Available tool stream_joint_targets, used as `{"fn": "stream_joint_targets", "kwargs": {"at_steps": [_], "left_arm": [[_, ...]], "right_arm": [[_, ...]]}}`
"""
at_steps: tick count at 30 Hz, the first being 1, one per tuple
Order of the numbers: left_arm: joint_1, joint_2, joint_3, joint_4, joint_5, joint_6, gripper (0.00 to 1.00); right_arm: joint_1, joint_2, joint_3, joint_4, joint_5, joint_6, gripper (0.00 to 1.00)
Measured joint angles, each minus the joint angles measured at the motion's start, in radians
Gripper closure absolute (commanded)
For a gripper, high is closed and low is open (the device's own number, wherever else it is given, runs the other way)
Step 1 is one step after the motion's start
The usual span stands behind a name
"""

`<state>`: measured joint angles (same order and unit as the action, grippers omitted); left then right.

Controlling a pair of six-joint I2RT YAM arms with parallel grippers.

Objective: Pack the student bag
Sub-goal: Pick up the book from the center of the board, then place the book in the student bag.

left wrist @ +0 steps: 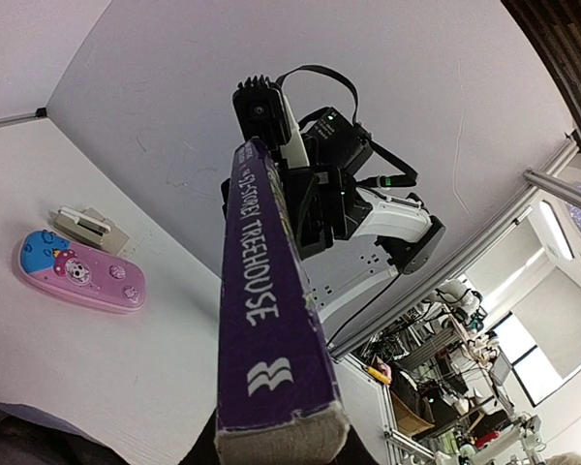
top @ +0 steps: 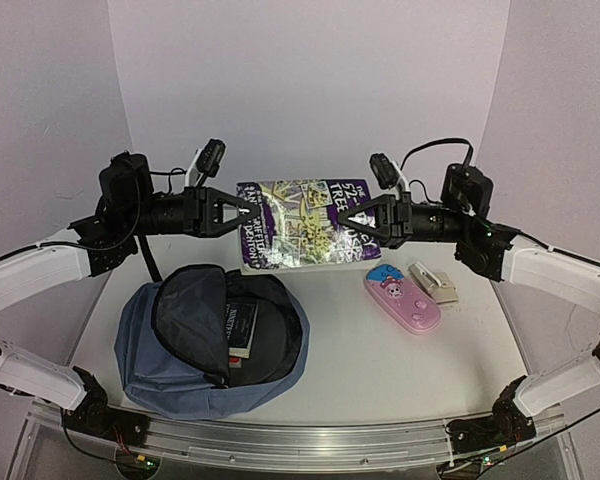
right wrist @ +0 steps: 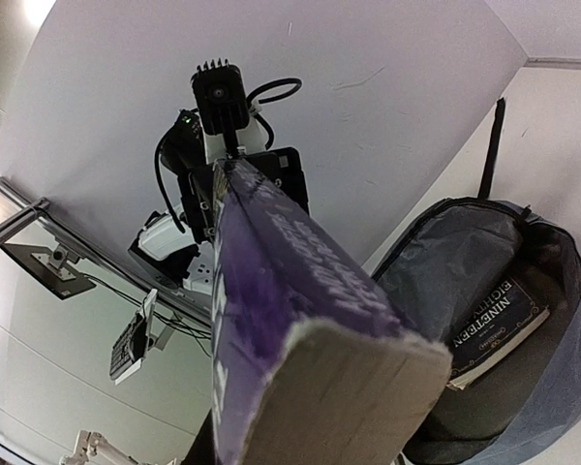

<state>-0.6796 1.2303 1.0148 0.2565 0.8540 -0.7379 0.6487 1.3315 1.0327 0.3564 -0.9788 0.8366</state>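
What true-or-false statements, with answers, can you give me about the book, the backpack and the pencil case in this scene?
1. Left jaws and right jaws both clamp the purple paperback book, raised off the table. True.
2. The slate-blue fabric backpack is zipped shut. False: it gapes open.
3. A dark book lies inside the backpack. True.
4. The pink oval pencil case is inside the backpack. False: it lies on the table to the backpack's right.

left end effector (top: 242, 212) clamped, right end effector (top: 348, 222) clamped, facing inward
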Motion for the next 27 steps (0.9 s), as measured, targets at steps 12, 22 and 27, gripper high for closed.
{"fn": "stream_joint_targets", "kwargs": {"at_steps": [12, 22, 27], "left_arm": [[0.050, -0.026, 0.003, -0.396, -0.348, 0.003, 0.02], [0.205, -0.162, -0.091, -0.859, -0.638, -0.065, 0.00], [0.304, -0.256, -0.198, -0.951, -0.648, -0.088, 0.00]], "right_arm": [[0.022, -0.001, 0.000, -0.207, 0.348, -0.107, 1.00], [0.019, 0.000, 0.017, -0.492, 0.616, -0.209, 1.00], [0.019, 0.000, 0.017, -0.523, 0.650, -0.227, 1.00]]}}
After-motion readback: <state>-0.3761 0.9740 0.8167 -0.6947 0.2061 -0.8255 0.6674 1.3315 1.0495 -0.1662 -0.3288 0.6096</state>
